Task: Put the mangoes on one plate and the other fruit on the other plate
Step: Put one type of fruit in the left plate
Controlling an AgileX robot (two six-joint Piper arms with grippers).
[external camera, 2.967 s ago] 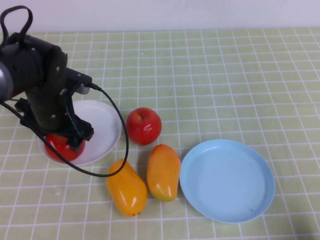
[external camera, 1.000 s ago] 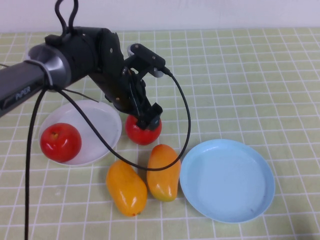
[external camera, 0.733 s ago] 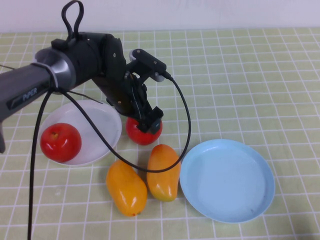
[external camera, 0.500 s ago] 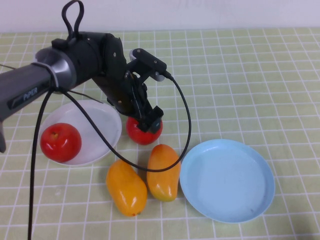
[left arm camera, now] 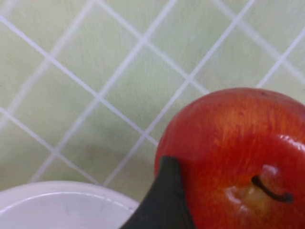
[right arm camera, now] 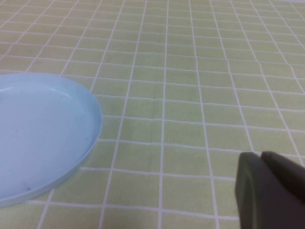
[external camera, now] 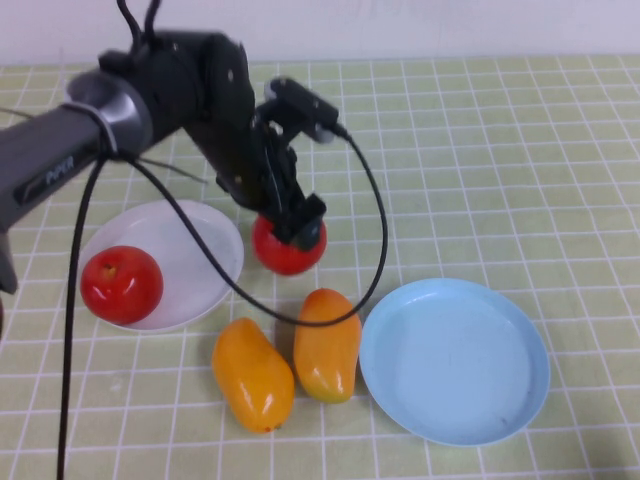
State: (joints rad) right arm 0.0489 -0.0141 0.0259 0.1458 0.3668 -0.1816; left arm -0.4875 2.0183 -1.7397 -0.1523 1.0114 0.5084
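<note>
The tabletop (external camera: 500, 150) carries a green checked cloth. The left end effector (external camera: 297, 228) sits on top of the second apple (external camera: 288, 247), fingers set around it. This apple is held just above the cloth beside the white plate (external camera: 205, 250), not on it. The first apple (external camera: 121, 284) already rests on the white plate. Both mangoes (external camera: 325, 343) lie on the cloth beside the blue plate (external camera: 455, 362), so that step remains. The right end effector (right arm camera: 267, 191) is closed, parked near the blue plate.
</note>
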